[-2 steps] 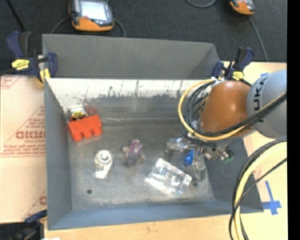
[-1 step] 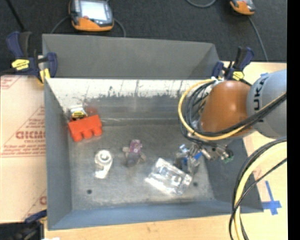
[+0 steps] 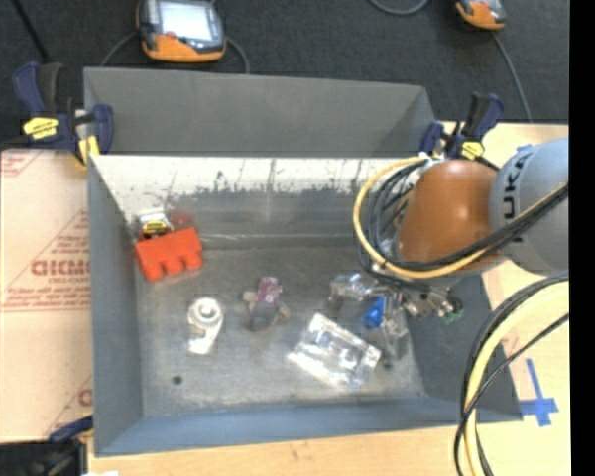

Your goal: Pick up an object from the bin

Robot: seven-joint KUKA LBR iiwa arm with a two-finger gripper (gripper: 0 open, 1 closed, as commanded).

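My gripper [image 3: 384, 317] hangs lower right of centre, open or clenched I can't tell, just beside a clear plastic packet [image 3: 332, 351] that I judge light, crinkly and slippery, best pinched across its narrow edge.

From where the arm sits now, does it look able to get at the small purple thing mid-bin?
Probably yes. The small purple object lies by itself, to the view's left of the tool; the clear plastic packet sits lower in the view, off that line.
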